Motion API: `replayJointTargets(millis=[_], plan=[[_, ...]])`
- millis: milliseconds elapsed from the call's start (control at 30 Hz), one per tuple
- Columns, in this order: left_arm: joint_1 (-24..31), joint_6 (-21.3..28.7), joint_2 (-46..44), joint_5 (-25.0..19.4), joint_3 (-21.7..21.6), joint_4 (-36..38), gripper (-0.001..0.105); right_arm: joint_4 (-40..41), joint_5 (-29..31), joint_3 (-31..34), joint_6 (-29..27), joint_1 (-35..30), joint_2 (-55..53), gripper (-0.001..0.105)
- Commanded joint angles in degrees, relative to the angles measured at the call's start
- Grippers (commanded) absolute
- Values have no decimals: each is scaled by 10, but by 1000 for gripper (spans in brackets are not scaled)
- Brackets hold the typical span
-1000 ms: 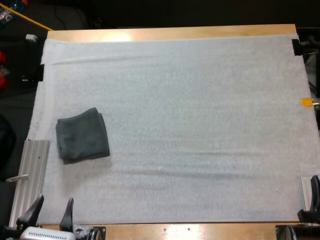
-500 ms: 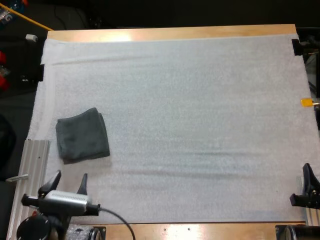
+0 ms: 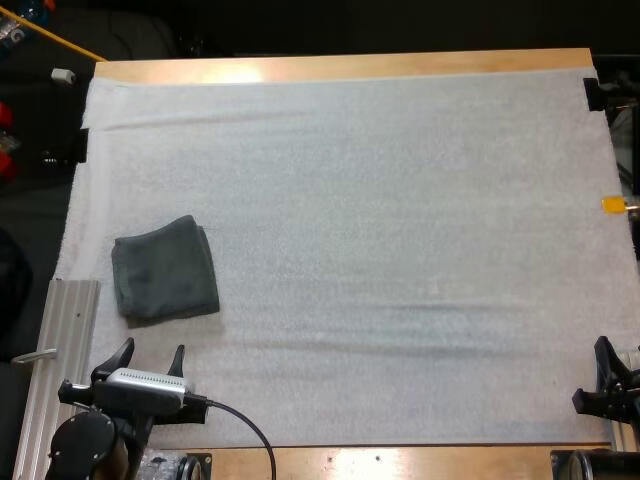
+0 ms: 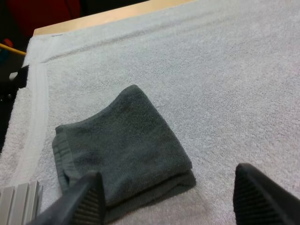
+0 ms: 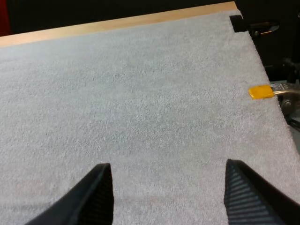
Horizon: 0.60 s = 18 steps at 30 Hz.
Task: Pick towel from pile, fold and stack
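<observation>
Folded dark grey-green towel (image 3: 165,270) lies flat on the white mat (image 3: 380,200), left of centre in the high frame, close to the mat's left border and just right of the upper end of an aluminium rail (image 3: 62,340) at the tabletop (image 3: 350,66) edge.

My left tool (image 3: 152,350) sits at lower left, just below the towel and apart from it, fingers spread and holding nothing. The arm behind it is cut off by the bottom edge.

My right tool (image 3: 618,352) is at the lower right, partly cut by the frame edge; I can make out one finger (image 3: 603,348) clearly from above.

Left wrist view: left tool (image 4: 171,197) wide open. One finger (image 4: 86,197) overlaps the towel's (image 4: 119,147) near corner in the picture, and I cannot tell whether it touches. The fold layers show here, the lower one peeking out.

Right wrist view: right tool (image 5: 171,192) open over bare mat (image 5: 140,93).
</observation>
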Motion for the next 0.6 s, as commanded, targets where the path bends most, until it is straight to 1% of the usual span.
replayJointTargets(millis=[0,100,167,567], plan=[[1,0,-79,-4,-3,-7,57,1,3,2,-1,-3,-23,51],[1,0,-79,-4,-3,-7,57,-1,12,22,-1,-3,-23,51],[1,0,-79,-4,-3,-7,57,-18,20,31,0,-3,-21,51],[-1,0,-79,-4,-3,-9,57,-21,20,32,0,-3,-21,51]])
